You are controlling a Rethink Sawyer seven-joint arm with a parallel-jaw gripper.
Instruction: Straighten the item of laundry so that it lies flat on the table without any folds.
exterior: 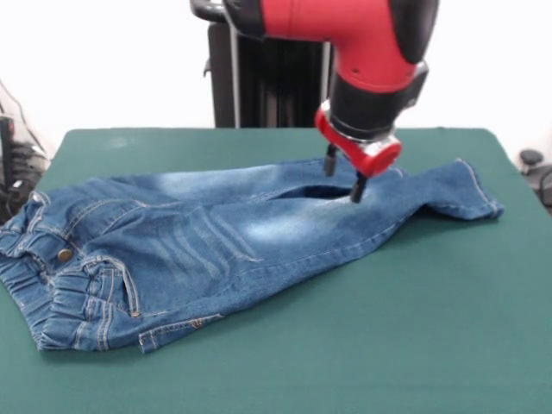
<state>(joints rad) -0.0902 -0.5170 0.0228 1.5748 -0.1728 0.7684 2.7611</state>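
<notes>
Jeans (216, 250) on green table (431, 345); white wall behind.

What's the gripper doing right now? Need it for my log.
Gripper: open, fingers apart, tips down at the jeans, holding nothing.

A small pair of blue denim jeans (198, 250) lies spread across the dark green worktop (414, 345). Its gathered waistband and metal button sit well off to the picture-left of the gripper (343, 179). The faded, whiskered thighs lie between. The legs run under the gripper, one cuff ending just past it; wrinkles and a fold show beside the gripper.
</notes>
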